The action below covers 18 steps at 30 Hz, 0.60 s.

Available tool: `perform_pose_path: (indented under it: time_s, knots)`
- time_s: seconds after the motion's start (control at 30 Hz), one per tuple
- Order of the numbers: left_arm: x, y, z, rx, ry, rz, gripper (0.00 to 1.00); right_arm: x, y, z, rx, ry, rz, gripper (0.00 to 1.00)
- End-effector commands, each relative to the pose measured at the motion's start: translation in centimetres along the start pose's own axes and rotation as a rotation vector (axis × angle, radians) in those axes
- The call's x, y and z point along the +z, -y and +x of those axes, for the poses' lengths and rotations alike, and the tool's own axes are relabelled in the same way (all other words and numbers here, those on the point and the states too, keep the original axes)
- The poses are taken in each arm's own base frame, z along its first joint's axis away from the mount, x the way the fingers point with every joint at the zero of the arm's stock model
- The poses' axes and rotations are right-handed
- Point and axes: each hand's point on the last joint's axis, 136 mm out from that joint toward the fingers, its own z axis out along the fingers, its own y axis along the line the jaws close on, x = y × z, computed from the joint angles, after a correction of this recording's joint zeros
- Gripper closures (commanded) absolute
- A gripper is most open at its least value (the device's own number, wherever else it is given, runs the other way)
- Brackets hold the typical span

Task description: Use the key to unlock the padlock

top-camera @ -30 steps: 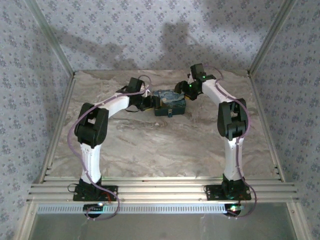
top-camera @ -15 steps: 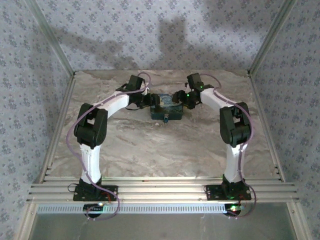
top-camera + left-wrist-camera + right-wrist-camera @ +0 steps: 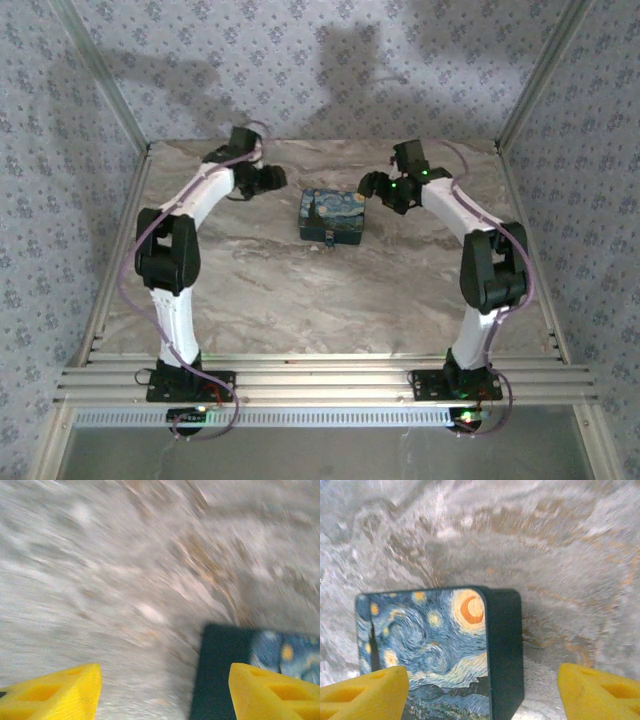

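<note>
A dark box (image 3: 332,216) with a starry-night painting on its lid lies at the middle back of the table. A small fitting (image 3: 328,241) sticks out from its near edge, too small to tell whether it is the padlock. The key is out of view. My left gripper (image 3: 268,180) is open, left of the box and apart from it; the left wrist view has the box's dark side (image 3: 220,670) past the right fingertip (image 3: 260,690). My right gripper (image 3: 372,186) is open, right of the box, and the lid (image 3: 430,645) lies below its jaws, which hold nothing.
The marble-patterned tabletop (image 3: 320,290) stretches in front of the box. Patterned walls with metal posts (image 3: 120,110) close in the back and both sides. An aluminium rail (image 3: 320,380) runs along the near edge by the arm bases.
Both grippers have drawn back from the box, the left one to the left and rear, the right one to the right. The box now lies free between them, slightly shifted.
</note>
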Motion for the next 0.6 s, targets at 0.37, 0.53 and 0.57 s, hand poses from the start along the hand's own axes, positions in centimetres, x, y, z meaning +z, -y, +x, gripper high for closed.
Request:
perform_pose_path:
  time_s: [0.37,0.53,0.57]
  knots:
    - [2.2,-13.9,-9.3,-0.416,0.120,-0.438,0.41,-1.7,2.1,4.0,0.007,-0.019,0.046,0.20]
    - [3.7,-16.6,-10.0,-0.476,0.120,-0.450,0.51,-2.0,2.5,4.4,0.005,-0.019,0.052,0.20]
    - [3.8,-17.2,-9.9,-0.485,0.115,-0.455,0.53,-2.0,2.5,4.4,0.005,-0.019,0.053,0.20]
